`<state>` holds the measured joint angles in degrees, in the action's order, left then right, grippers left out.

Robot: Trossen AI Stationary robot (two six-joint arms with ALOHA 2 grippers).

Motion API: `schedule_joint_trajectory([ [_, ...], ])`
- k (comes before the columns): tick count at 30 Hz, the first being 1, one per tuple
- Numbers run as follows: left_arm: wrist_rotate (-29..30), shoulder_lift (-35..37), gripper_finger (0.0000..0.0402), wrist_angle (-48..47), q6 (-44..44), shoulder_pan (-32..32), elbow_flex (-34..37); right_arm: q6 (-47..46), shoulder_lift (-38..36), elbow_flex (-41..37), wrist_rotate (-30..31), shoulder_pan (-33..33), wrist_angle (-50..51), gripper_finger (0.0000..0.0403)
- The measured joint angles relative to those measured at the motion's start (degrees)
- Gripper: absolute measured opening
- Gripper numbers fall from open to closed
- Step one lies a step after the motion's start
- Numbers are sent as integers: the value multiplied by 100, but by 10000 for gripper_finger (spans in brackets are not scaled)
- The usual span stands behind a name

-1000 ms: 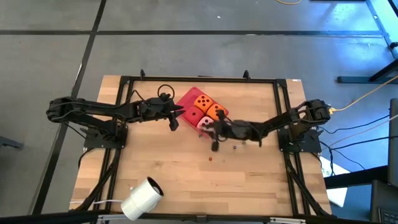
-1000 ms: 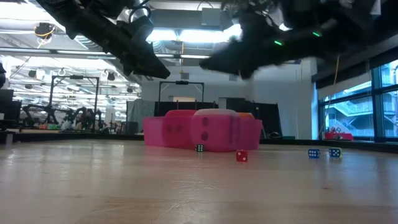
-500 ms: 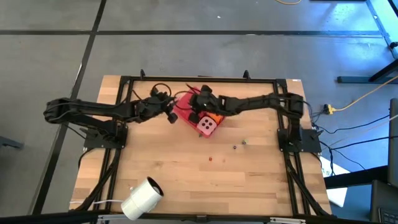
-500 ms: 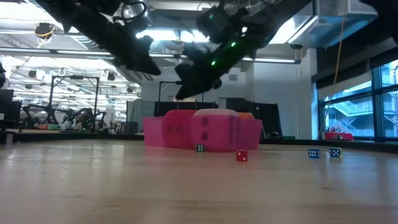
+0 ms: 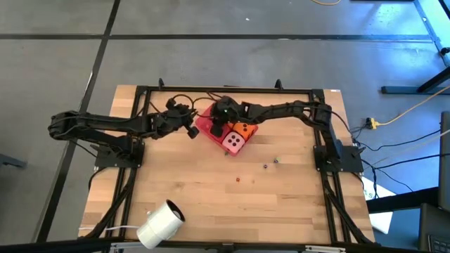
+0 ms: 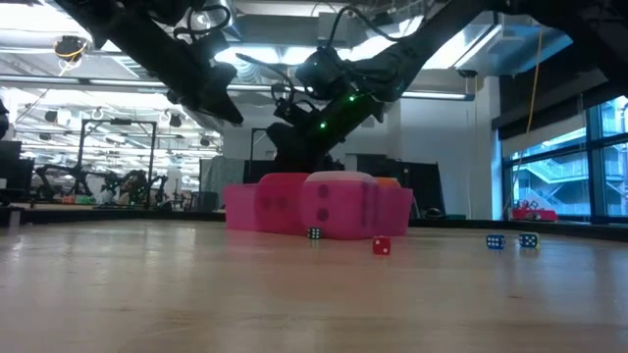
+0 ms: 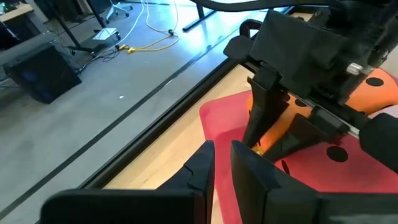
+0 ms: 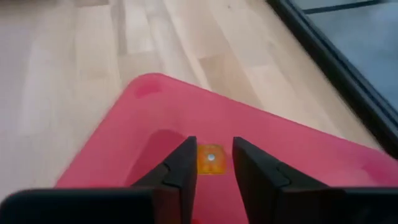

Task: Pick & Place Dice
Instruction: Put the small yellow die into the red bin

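A flat red tray (image 5: 211, 128) lies at the table's far middle. An orange die (image 5: 244, 129) sits on it, and a pink die (image 5: 234, 143) stands at its near corner. The low view shows a red die (image 6: 263, 206) in front of the pink die (image 6: 339, 208). The second orange die is mostly hidden by my right arm. My right gripper (image 8: 210, 144) hangs over the tray (image 8: 149, 124), fingers pointing down, slightly open, with a small orange cube seen between them. My left gripper (image 7: 222, 155) hovers shut and empty just left of the tray's edge (image 7: 214, 115). The right wrist view shows a small orange cube with a pale dot (image 8: 211, 159) between the gripper's two fingers, near their free ends. The fingers come from above, slanting down toward the tray. Whether the cube touches the tray floor cannot be told.
Tiny coloured dice lie on the bare wood right of and nearer than the tray (image 5: 238, 179) (image 5: 266, 166) (image 5: 275, 160). A white roll (image 5: 160, 223) sits at the near left edge. A black frame rail (image 5: 225, 89) runs round the table.
My right gripper has swung from the table beside the pink die toward the far left, over the tray, and dropped closer to it. My left gripper has drawn back slightly toward the left. The large dice have stayed put.
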<state>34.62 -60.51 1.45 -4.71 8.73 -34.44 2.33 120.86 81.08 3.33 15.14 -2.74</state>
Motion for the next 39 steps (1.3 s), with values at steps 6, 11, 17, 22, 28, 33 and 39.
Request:
schedule_joint_trajectory([
  [6, -11, 0, 44, 3, -1, 0, 0, -187, -3, 2, 234, 71, 103, 144],
  [11, -12, 0, 42, 2, -2, 0, 0, -422, -107, 4, -126, 46, 188, 166],
  [17, -14, 0, 44, 2, -2, 0, 0, -487, -249, 4, -521, 42, 604, 178],
  [22, -16, 0, 42, 2, -4, 0, 0, -742, -269, 13, -435, 42, 899, 178],
  [28, -28, 0, 40, 2, -9, 0, 0, -900, -329, 13, -435, 37, 1067, 178],
  [33, -201, 0, 39, 2, -17, -1, 0, -937, -451, -2, -580, 37, 1121, 178],
  [39, -241, 0, 42, 2, -15, 0, 0, -937, -518, 0, -874, 13, 1210, 178],
])
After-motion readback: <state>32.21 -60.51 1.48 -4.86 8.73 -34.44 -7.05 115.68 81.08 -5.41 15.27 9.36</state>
